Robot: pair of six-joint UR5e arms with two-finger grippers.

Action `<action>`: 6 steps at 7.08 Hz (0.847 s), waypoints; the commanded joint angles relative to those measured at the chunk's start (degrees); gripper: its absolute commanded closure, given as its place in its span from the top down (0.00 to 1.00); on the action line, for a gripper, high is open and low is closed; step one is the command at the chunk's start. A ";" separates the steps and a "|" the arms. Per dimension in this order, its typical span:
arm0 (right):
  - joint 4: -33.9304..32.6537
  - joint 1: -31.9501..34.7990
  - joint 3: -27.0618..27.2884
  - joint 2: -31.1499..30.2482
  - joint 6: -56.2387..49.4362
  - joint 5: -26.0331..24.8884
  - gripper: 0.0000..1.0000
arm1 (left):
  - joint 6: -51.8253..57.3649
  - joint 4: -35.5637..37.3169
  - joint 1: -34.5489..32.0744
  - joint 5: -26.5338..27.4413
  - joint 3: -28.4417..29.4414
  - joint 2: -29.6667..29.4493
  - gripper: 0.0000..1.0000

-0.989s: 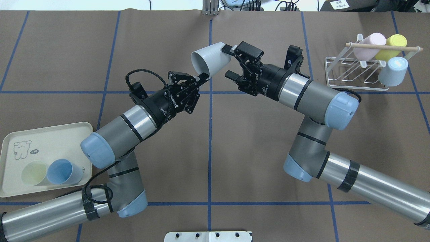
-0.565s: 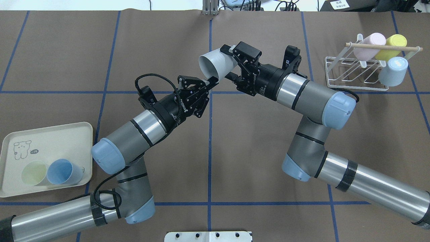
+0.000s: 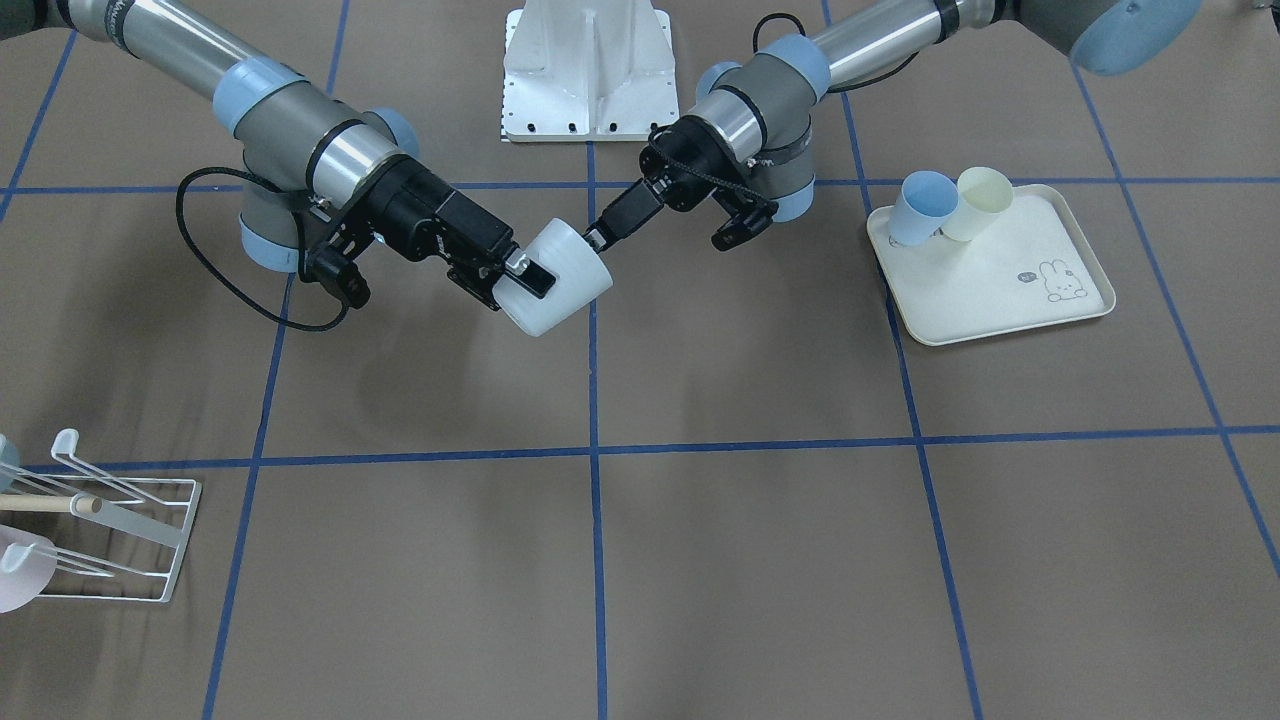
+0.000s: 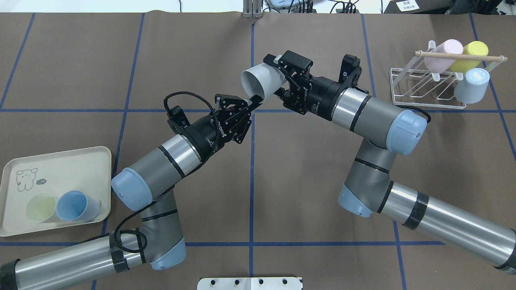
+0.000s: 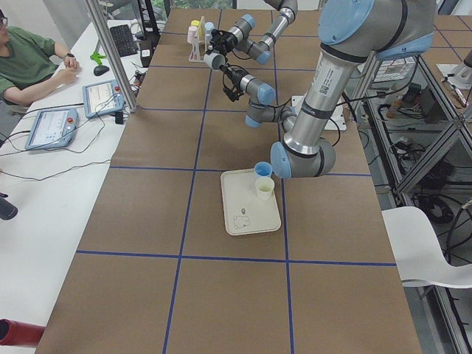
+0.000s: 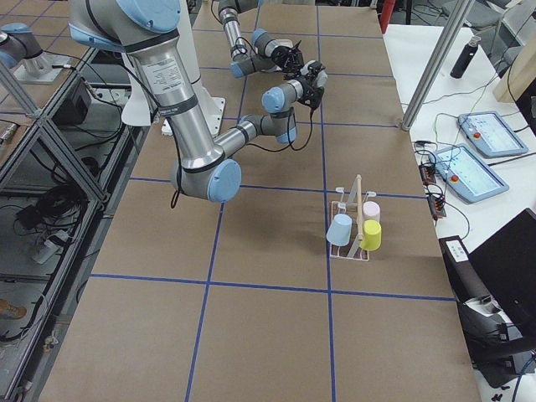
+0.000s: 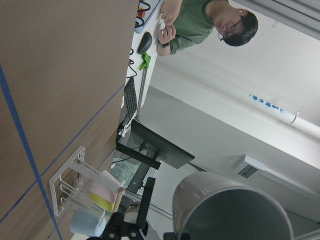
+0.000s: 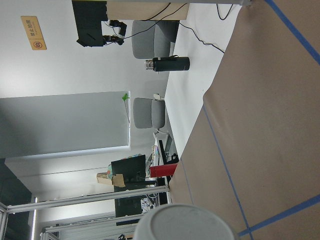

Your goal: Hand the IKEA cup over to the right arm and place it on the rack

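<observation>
Handover above the table's centre, seen from overhead. Left gripper (image 4: 253, 101) pinches the rim of the white IKEA cup (image 4: 260, 80), held sideways in mid-air. Right gripper (image 4: 277, 76), still spread wide, now starts to close around the cup's base, so the left can probably let go soon. Rack (image 4: 419, 86) waits at two o'clock.

A cream rabbit-print tray (image 4: 72, 165) lies on the brown-papered counter (image 4: 314, 181), well off to the left of the left tool (image 4: 253, 100) and nearer the robot. It holds a blue cup (image 4: 72, 205) and a pale yellow cup (image 4: 40, 207), touching. A pink cup (image 4: 443, 50), a yellow cup (image 4: 475, 48) and a light blue cup (image 4: 471, 84) cluster far to the right of the right tool (image 4: 273, 76).
</observation>
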 commanded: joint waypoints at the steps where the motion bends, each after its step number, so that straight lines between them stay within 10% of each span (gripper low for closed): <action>1: -0.05 0.06 0.00 -0.08 -0.22 0.04 0.00 | 0.03 -0.16 0.01 -0.21 -0.17 -0.14 0.41; 3: 0.03 0.24 0.00 -0.09 -0.40 0.04 0.00 | 0.12 -0.33 -0.08 -0.30 -0.69 -0.06 1.00; 6: -1.19 5.40 0.09 -0.79 -4.95 -0.31 0.00 | 2.20 -0.51 -1.48 -0.83 -0.96 0.03 1.00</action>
